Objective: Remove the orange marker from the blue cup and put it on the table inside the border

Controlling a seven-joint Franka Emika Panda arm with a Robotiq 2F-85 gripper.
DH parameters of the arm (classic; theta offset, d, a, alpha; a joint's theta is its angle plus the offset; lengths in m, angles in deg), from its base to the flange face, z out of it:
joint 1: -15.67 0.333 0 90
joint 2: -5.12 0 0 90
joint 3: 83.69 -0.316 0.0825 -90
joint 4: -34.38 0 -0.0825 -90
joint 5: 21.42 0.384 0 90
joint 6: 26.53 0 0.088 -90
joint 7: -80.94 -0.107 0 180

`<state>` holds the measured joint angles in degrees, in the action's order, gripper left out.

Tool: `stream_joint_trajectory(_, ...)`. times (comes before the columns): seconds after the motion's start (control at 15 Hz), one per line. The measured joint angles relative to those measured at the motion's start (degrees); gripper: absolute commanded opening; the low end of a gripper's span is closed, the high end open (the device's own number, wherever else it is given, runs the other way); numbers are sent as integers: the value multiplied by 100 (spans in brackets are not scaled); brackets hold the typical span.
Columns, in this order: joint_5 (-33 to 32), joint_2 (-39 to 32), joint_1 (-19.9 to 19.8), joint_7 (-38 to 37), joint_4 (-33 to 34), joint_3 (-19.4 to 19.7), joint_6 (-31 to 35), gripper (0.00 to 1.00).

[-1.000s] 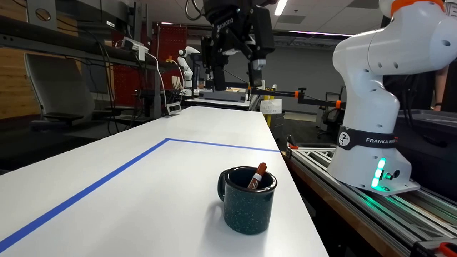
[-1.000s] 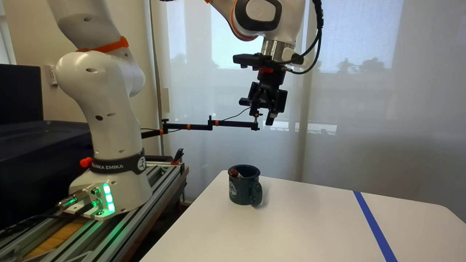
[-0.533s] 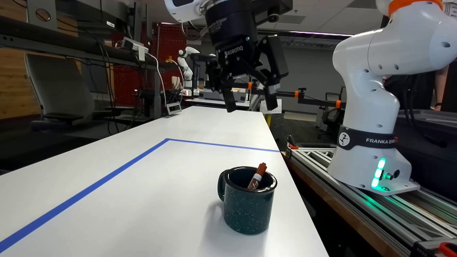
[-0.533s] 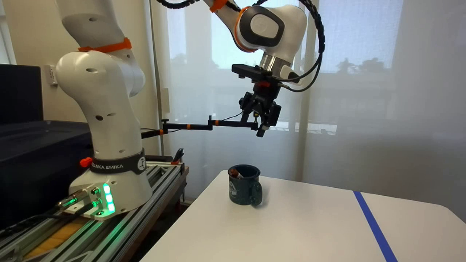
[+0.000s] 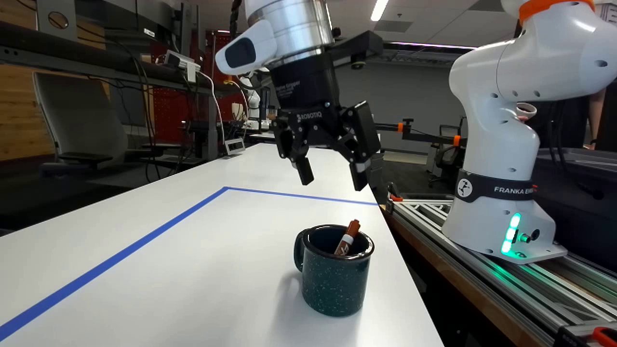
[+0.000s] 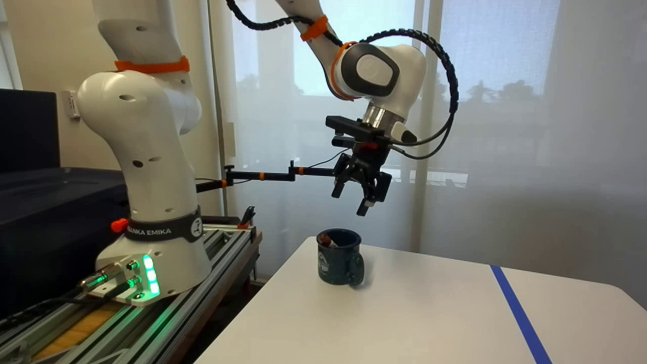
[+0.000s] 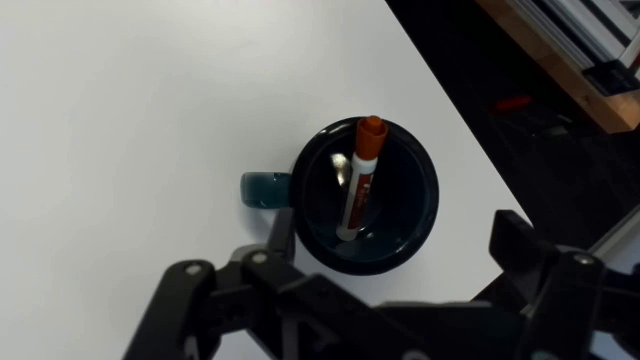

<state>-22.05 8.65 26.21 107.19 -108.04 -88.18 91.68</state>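
Speckled glossy cup (image 5: 333, 285), cylindrical marker (image 7: 359, 185) inside

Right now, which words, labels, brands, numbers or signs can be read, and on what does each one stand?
"ROBOTIQ": on the black tool.
"FRANKA EMIKA": on the dark base band, joined from both exterior views.
Smaller print above "ROBOTIQ": seemingly ends in "Gripper"; the rest is too blurred.
Label on the marker: too blurred.
Print on the cup: too small.
Background white label: too small.
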Motion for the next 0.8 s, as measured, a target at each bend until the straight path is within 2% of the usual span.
stream_joint_trajectory(0.33, -387, -519, 2, 35, 10, -194, 309, 100)
stream_joint_trajectory(0.53, -104, -583, 0, 434, 41, -267, 300, 100)
stream_joint_trajectory(0.8, -86, -622, -5, 476, 77, -268, 327, 100)
